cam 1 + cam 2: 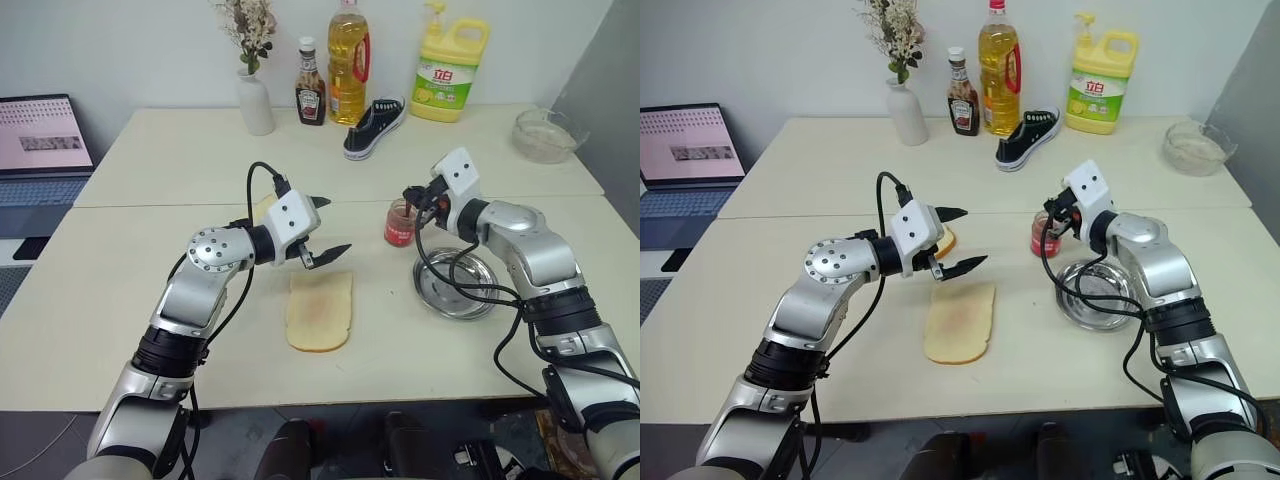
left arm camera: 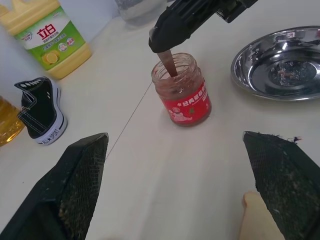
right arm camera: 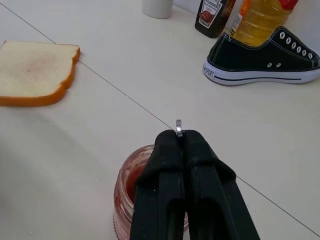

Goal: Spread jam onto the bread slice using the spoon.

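Note:
A small glass jar of red jam (image 1: 399, 223) stands open on the table, right of centre. My right gripper (image 1: 416, 194) hovers just above the jar (image 3: 131, 181) and is shut on the spoon (image 2: 168, 62), whose bowl dips into the jam; the tip of the spoon's handle (image 3: 178, 125) sticks out past the fingers. The pale bread slice (image 1: 320, 311) lies flat in front of the middle, a little left of the jar. My left gripper (image 1: 334, 226) hangs open and empty above the slice's far end, pointing towards the jar (image 2: 182, 93).
A round steel dish (image 1: 457, 284) sits beside the jar on the right. A second slice with golden crust (image 3: 35, 72) lies behind my left gripper. At the back stand a vase (image 1: 255, 100), ketchup bottle (image 1: 310, 95), oil bottle (image 1: 347, 65), shoe (image 1: 375, 127), detergent jug (image 1: 451, 70) and glass bowl (image 1: 546, 135). A laptop (image 1: 40, 140) is at far left.

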